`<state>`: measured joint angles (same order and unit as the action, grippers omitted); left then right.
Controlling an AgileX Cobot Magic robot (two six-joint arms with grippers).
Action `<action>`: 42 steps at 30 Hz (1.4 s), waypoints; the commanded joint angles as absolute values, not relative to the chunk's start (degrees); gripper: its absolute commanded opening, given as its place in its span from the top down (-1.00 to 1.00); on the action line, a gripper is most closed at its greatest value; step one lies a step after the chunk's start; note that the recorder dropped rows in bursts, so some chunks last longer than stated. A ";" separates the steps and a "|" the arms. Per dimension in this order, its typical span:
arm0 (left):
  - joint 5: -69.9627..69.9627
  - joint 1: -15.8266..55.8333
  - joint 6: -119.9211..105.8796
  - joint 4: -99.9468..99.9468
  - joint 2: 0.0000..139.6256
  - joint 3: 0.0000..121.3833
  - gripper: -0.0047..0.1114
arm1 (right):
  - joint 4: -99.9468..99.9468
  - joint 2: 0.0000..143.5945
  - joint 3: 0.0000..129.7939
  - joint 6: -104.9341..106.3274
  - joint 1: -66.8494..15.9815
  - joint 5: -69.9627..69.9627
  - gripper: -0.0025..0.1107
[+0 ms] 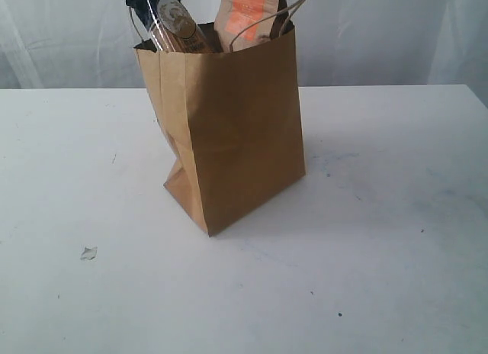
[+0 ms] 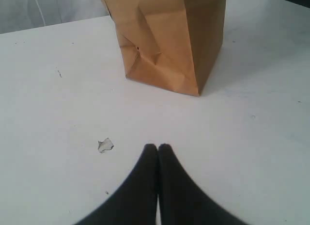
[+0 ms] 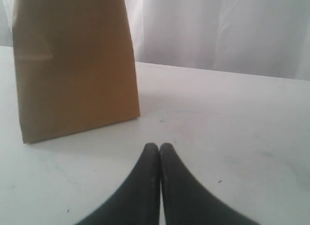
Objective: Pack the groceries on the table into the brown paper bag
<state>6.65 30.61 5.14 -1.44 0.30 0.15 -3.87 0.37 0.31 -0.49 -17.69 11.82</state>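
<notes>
exterior view: the brown paper bag (image 1: pixel 236 133) stands upright on the white table (image 1: pixel 381 255), its lower left side creased in. 2 groceries poke out of its top: the long spaghetti pack (image 1: pixel 174 22) at left, the kraft pouch with orange label (image 1: pixel 248 14) at right. a small white bit (image 1: pixel 88 253) lies apart from the bag. the left gripper (image 2: pixel 158 148) and right gripper (image 3: pixel 160 147) each have fingers pressed together, holding nothing, both short of the bag.

the black left gripper (image 2: pixel 158 147), with two smooth tapered fingers, has its tips pressed together and holds nothing. the black right gripper (image 3: pixel 160 146) matches it: tapered fingers closed tip to tip, empty.
</notes>
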 commanded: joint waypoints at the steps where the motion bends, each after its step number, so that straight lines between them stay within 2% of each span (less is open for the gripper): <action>1: 6.70 30.35 5.14 -1.73 0.00 0.00 0.92 | -4.03 0.00 0.00 0.00 -12.38 11.56 0.96; 10: 6.70 30.35 5.14 -1.73 0.00 0.00 0.92 | -4.03 0.00 0.00 0.00 -1.62 11.56 0.96; 19: 6.70 29.92 5.15 -1.73 0.00 0.00 0.92 | -4.03 0.00 0.00 0.00 -0.20 11.56 0.96; 24: 6.70 25.59 5.15 -1.73 0.00 0.00 0.92 | -4.03 0.00 0.00 0.00 -0.20 11.56 0.96; 34: 6.70 11.64 5.15 -1.73 0.00 0.00 0.92 | -4.03 0.00 0.00 0.00 -0.20 11.56 0.96; 42: 6.70 9.77 5.15 -1.73 0.00 0.00 0.92 | -4.03 0.00 0.00 0.00 -0.20 11.56 0.96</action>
